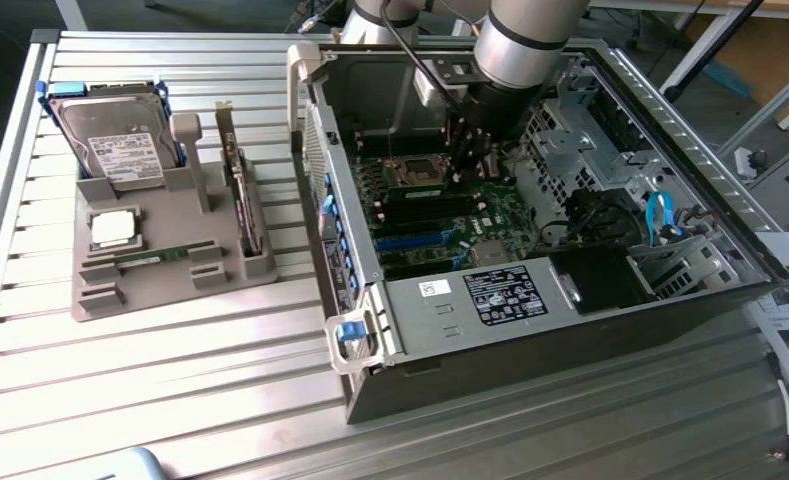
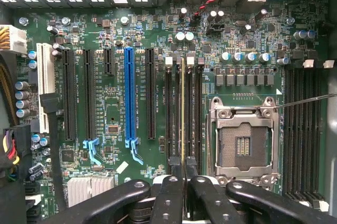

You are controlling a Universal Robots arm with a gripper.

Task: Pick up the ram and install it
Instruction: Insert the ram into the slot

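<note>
Now at insert step: gripper (image 2: 183,181) clamped on ram (image 2: 182,109), held edge-on over DIMM slots (image 2: 169,109) beside CPU socket (image 2: 243,145); slot contact unclear. I judge seating needs a straight, square press.

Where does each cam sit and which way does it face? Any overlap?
Exterior view: off the arm, raised, angled down at the table, parts tray and open computer case; the arm reaches into the case.
Wrist view: on the wrist, facing straight onto the motherboard; the gripper shows, shut on the ram, seen edge-on.
Shared: the motherboard and its processor socket.
</note>
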